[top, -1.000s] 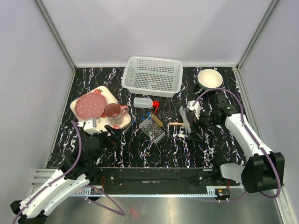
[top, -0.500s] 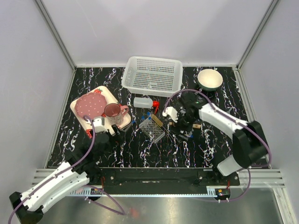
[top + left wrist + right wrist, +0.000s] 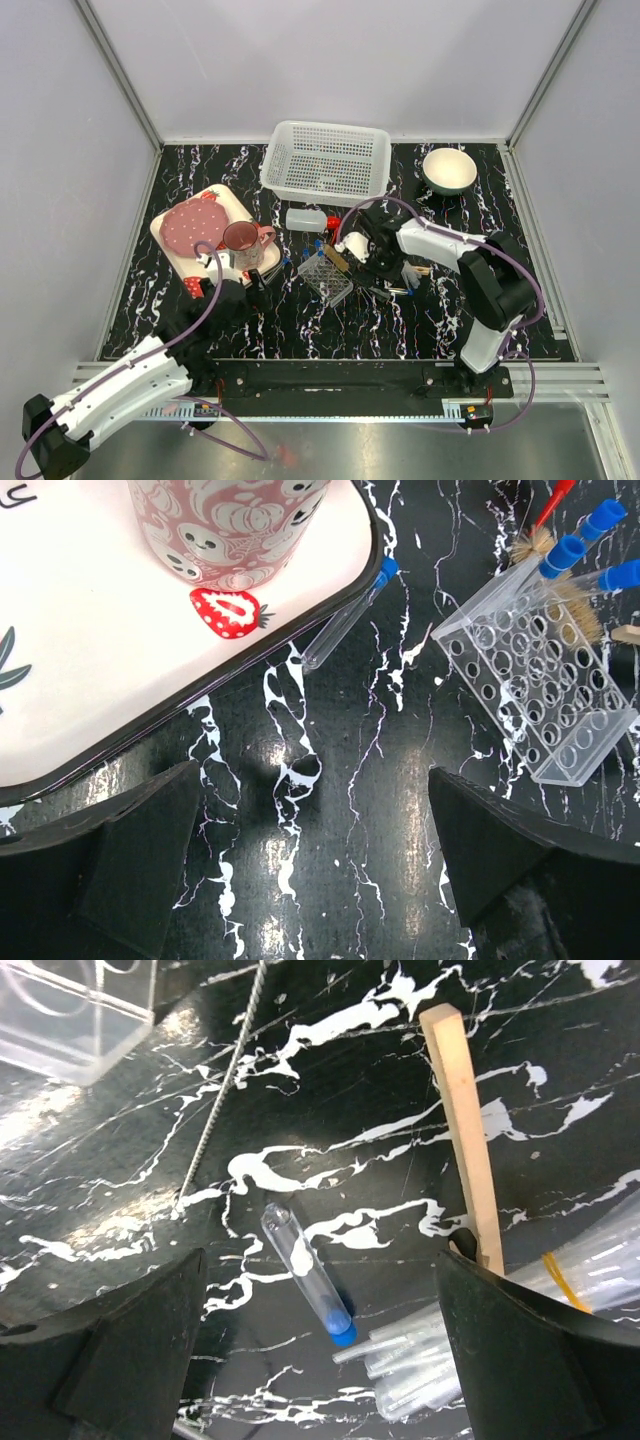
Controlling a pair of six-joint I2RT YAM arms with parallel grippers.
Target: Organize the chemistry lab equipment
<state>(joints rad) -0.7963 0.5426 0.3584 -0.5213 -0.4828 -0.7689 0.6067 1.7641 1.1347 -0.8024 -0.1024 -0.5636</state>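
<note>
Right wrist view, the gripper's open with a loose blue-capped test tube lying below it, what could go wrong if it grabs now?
The test tube lies slanted across the gap of the open right gripper, so closing may roll or spin it away on the table. The wooden stick and the pipettes lie close to one finger, which could land on them or drag them along.

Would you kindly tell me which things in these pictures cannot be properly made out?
Top view: the test tube beneath the right gripper is partly hidden by it.
Right wrist view: the pipettes are cut by the right edge and a finger; count unclear.
Left wrist view: the mug is cut by the top edge; its contents unseen.
</note>
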